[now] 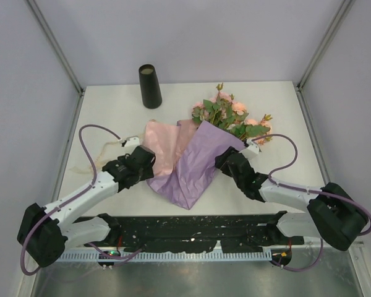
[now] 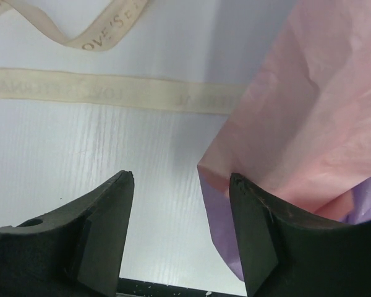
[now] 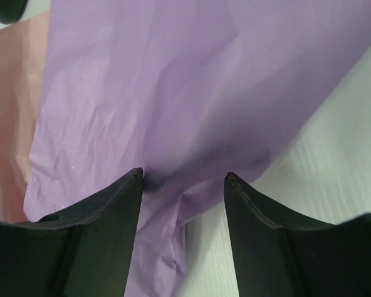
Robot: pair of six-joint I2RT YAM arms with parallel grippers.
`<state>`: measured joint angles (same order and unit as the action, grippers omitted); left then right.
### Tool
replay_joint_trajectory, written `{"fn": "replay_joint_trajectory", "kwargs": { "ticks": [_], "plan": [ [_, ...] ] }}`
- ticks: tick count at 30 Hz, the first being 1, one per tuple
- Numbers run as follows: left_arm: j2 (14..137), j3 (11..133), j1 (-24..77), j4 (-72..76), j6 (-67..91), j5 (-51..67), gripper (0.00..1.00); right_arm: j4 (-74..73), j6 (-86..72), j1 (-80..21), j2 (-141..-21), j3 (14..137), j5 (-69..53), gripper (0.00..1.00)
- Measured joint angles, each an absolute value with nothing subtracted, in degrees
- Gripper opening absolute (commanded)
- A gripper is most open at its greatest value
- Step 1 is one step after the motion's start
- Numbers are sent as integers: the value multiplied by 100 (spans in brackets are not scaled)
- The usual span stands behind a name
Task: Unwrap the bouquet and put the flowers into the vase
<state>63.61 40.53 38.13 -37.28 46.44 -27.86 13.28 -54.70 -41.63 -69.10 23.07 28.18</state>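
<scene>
Starting at the left claw (image 2: 180, 178): its two fingers are spread apart with nothing between them. The pink edge of the paper (image 2: 309, 111) sits just beside one finger. The right claw (image 3: 183, 175) is spread too. It hangs over the purple side of the paper, and I cannot see it pinching anything.

The cream ribbon (image 2: 111, 93) lies loose on the white surface (image 2: 80, 185), off the bouquet (image 1: 204, 142) — so the untying part looks done. The paper is partly open, pink side up on the left, with a purple flap lying over the middle. I think the stems are hidden under that flap, so the unwrapping looks about half done. The flowers (image 1: 226, 114) poke out of the top of the paper, lying down, near the right claw.

The vase (image 1: 149, 86) stands upright at the back, well apart from the flowers. Nothing sticks out of it — no flower is inside yet. What is left: get the paper off, lift the flowers, and stand them in the vase.
</scene>
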Motion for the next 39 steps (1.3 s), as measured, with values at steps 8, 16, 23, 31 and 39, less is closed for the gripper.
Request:
{"fn": "replay_joint_trajectory", "kwargs": {
  "ticks": [8,16,23,31,39],
  "plan": [
    [5693,4639,3806,-3907,3997,-2475,71,1800,-5384,-3627,-7664,2536,2515,58],
    [5645,4595,3903,-2895,3647,-703,73,1887,-5225,-3308,-8600,3365,2427,56],
    [7015,4963,3927,-2989,3527,-952,74,1806,-5033,-3030,-9498,4338,2237,53],
    [7686,5498,3859,-3927,3632,-2204,73,1275,-4475,-2714,-10285,5505,1977,52],
    [6440,5494,2825,-3986,3677,-1824,74,-281,-3920,-2790,-9476,6084,2117,57]
  ]
}}
